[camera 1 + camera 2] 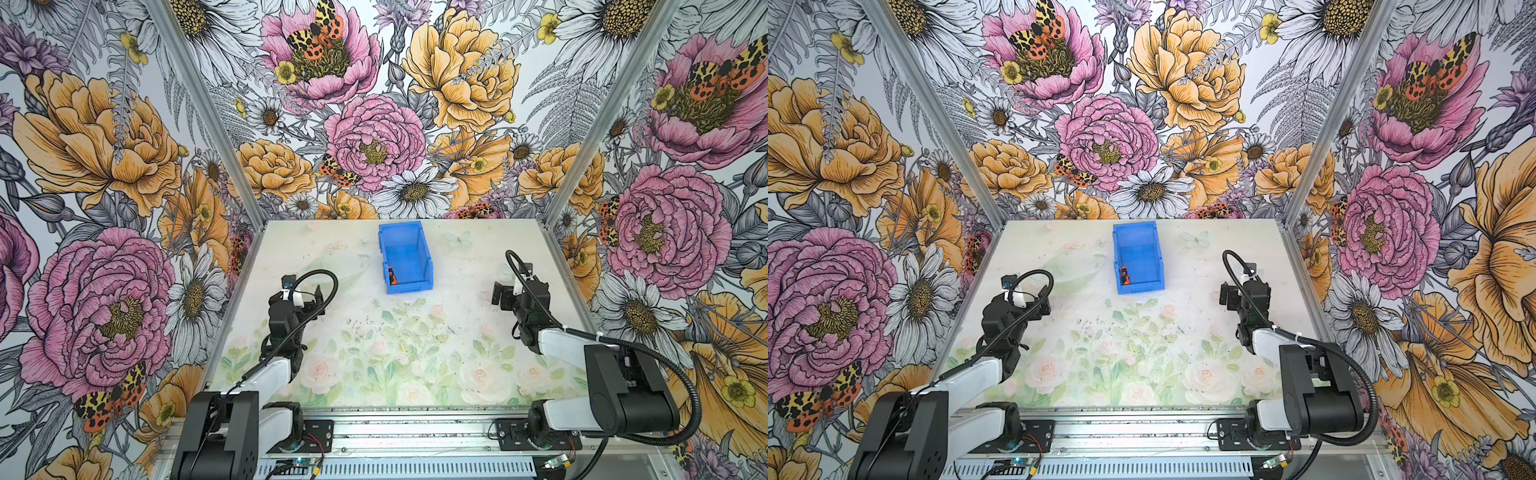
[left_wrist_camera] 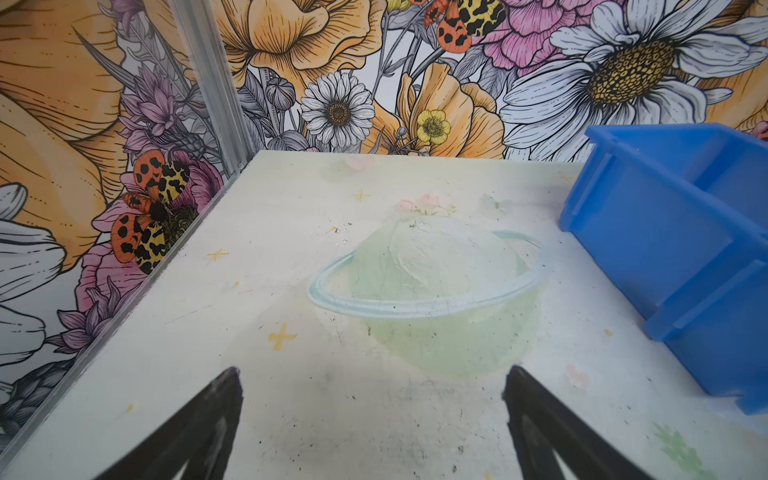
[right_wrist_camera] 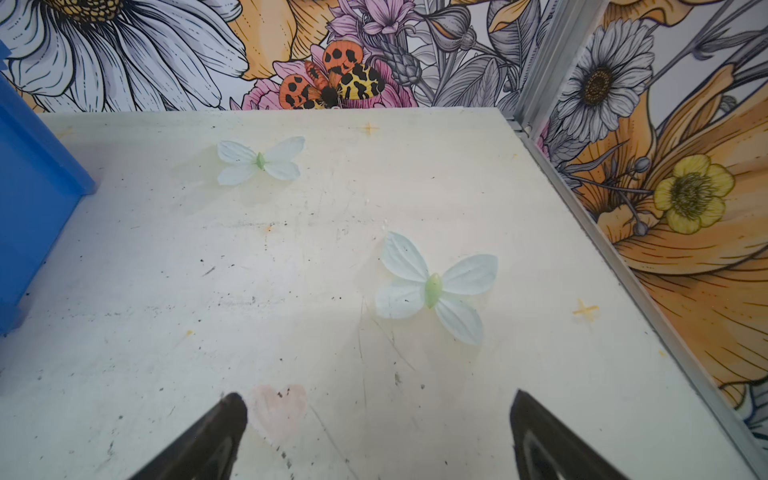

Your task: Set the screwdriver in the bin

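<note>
Left fingers spread wide, nothing between them, bare bench under them. Right fingers same: wide, empty. Bin sits ahead of both pairs, between the two arms, clear of each. Screwdriver lies inside the bin, in the near corner on the left fingers' side, well apart from both.
</note>
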You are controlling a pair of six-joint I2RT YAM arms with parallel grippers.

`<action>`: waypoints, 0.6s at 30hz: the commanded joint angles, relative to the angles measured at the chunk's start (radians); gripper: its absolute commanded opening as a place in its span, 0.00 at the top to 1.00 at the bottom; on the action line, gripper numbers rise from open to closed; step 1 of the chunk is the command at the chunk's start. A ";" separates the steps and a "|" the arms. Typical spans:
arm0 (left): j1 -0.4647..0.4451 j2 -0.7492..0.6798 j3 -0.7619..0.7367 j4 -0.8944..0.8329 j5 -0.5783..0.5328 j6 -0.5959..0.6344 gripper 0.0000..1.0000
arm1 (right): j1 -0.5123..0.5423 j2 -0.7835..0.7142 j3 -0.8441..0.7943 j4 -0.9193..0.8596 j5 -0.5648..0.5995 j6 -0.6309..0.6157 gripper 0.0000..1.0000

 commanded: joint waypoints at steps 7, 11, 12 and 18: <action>0.040 0.246 0.080 0.267 0.117 -0.016 0.01 | -0.037 0.104 0.069 0.120 -0.078 -0.038 0.01; 0.042 0.377 0.087 0.388 0.106 -0.025 0.01 | -0.058 0.101 0.022 0.201 -0.076 -0.011 0.00; 0.045 0.380 0.092 0.388 0.105 -0.026 0.01 | -0.061 0.105 0.008 0.227 -0.069 -0.006 0.01; 0.053 0.377 0.120 0.325 0.057 -0.056 0.01 | -0.057 0.134 -0.035 0.329 -0.055 -0.007 0.00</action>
